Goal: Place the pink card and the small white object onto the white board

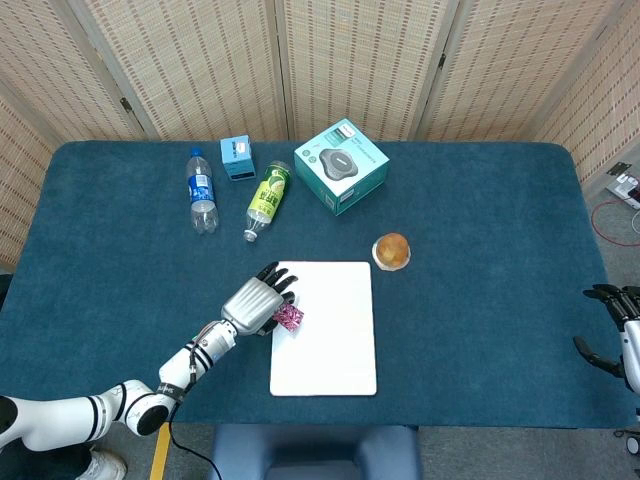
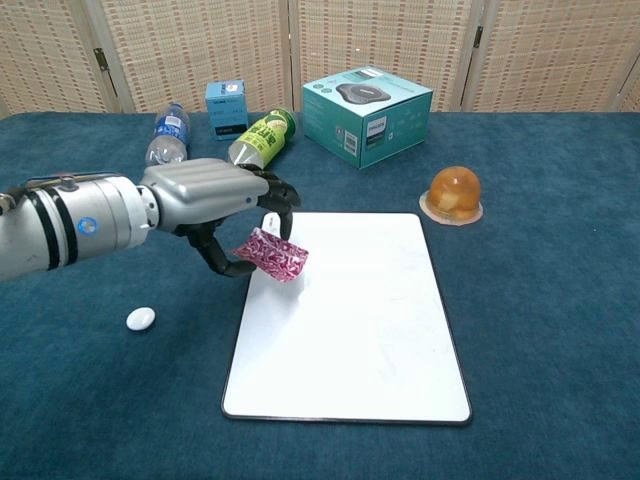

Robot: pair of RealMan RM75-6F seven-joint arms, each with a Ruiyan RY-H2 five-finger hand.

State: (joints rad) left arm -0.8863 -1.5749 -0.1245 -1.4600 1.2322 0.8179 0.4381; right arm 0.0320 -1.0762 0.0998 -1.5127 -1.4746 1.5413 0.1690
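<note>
Left hand: the left hand pinches the pink card between thumb and fingers, carrying it in the air over the left edge of the white board.
Right hand: the right hand sits off at the table's 3 o'clock edge, fingers apart and holding nothing as far as I can see.
Pink card, place: from the head view it hangs over the board's 10 o'clock corner, tilted, its low corner pointing down toward the board.
Pink card, look: small, flat and thin, with a glossy magenta pattern; it looks light and slightly bent in the grip, so I would guess it flutters easily.
Small white object: the small white object lies on the blue cloth at about 9 o'clock of the board, well apart from it and untouched.
Risk, overhang: the card is only just inside the board's left edge; let go here and it could land half on the cloth.
Risk, slide: a tilted release onto that smooth surface may let it skid or flip.
Risk, sticking: a thin card could cling to a finger as the hand opens and get dragged back off.
Risk, next pick: the white pebble-like piece is low and rounded; fingers may nudge it away rather than catch it.
</note>
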